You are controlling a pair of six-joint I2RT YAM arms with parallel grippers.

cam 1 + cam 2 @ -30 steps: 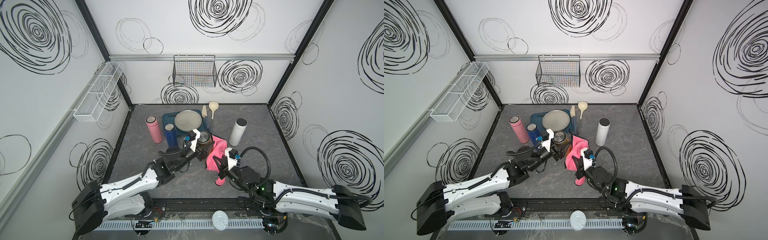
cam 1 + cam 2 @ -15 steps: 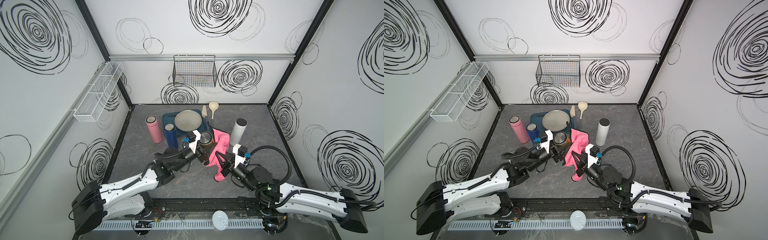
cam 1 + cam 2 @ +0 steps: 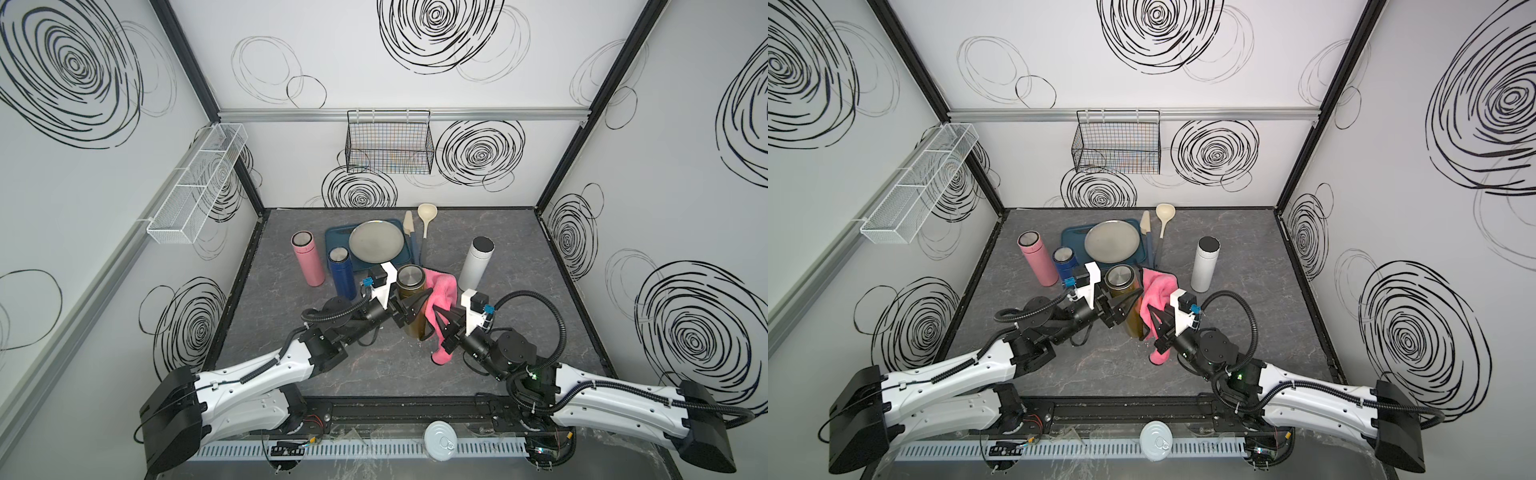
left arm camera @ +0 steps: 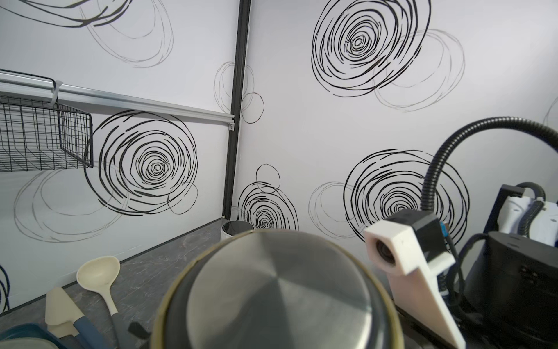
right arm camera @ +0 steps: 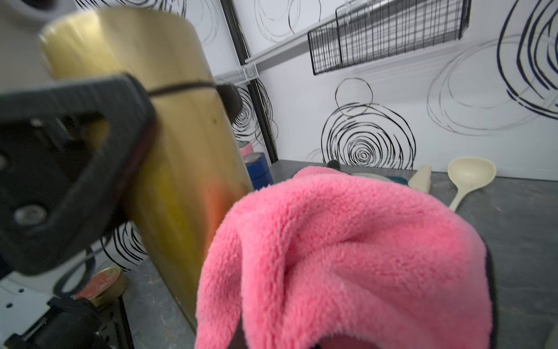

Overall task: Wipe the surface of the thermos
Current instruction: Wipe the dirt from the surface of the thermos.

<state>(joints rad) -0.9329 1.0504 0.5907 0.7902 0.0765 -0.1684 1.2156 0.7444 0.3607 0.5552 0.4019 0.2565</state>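
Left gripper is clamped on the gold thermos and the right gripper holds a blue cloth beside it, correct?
Not quite: the cloth is pink, not blue; the right wrist view shows it. The left gripper is clamped on the gold thermos, and the right gripper holds the cloth beside it.

The thermos (image 3: pixel 412 328), a golden-brown cylinder with a brushed steel lid, stands about upright just in front of the blue tray (image 3: pixel 331 240). The fluffy pink cloth (image 3: pixel 443 291) hangs bunched right beside it, also in front of the tray.
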